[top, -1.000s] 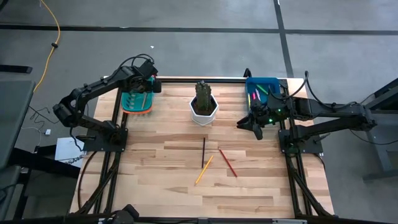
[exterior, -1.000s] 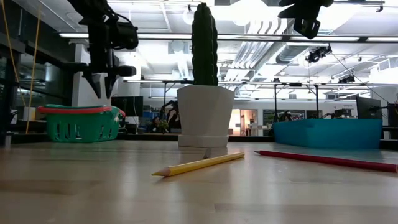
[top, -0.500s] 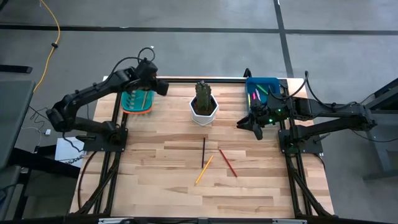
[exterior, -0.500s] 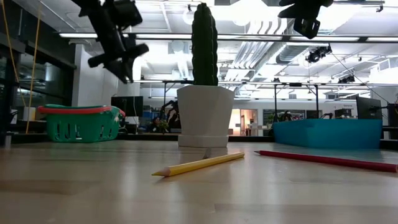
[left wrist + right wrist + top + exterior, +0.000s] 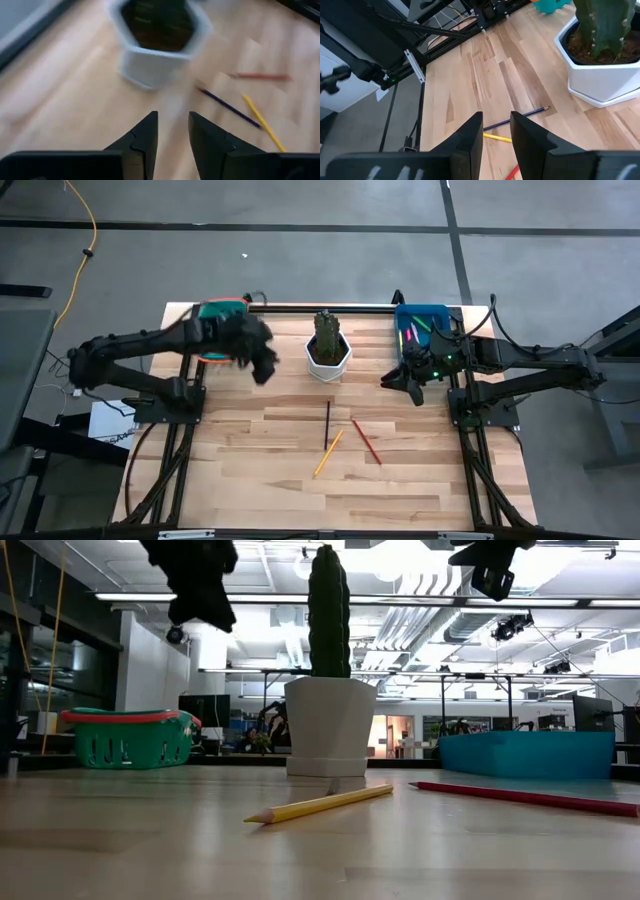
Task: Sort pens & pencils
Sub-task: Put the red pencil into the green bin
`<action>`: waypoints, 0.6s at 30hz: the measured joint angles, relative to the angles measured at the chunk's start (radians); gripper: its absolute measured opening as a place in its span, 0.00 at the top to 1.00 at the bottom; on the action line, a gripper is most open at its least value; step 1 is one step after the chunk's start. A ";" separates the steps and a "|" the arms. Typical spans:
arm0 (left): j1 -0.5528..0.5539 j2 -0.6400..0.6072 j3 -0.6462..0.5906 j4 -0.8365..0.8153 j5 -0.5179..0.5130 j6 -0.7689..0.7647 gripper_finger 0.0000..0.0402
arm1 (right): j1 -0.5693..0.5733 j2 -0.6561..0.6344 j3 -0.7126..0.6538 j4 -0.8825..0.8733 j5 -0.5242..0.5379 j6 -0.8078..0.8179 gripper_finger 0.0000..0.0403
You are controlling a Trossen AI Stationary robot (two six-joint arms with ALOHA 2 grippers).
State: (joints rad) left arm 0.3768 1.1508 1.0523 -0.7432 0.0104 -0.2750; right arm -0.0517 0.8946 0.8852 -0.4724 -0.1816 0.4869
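Three pencils lie flat on the table: a dark one, a yellow one and a red-orange one. The left wrist view shows them blurred past the pot: the dark pencil, the yellow pencil, the red-orange pencil. Pink and green pens lie in the blue bin. My left gripper hangs in the air between the green basket and the cactus pot, part open and holding nothing. My right gripper waits, part open, in the air near the blue bin.
The white pot with the cactus stands at the far middle of the table, between the green basket and the blue bin. Bare wood lies around the three pencils, toward the near edge.
My left gripper has swung away from above the green basket, toward the table's right and near side. It has turned toward the pot and the pencils. The pencils and my right arm have stayed where they were.
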 joint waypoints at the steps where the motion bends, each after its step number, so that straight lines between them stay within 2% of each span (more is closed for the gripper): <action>1: -0.045 0.005 0.000 0.000 -0.004 -0.015 0.76 | 0.000 0.000 0.000 0.000 -0.002 0.006 0.78; 10: -0.420 0.067 0.000 0.053 -0.206 -0.292 0.76 | 0.010 0.008 0.000 -0.055 -0.065 0.099 0.78; 18: -0.603 0.170 0.000 0.109 -0.345 -0.588 0.76 | 0.118 0.086 -0.001 -0.186 -0.043 0.091 0.78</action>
State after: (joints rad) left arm -0.2262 1.3205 1.0519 -0.6338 -0.3344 -0.8633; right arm 0.0659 0.9810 0.8845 -0.6584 -0.2245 0.5782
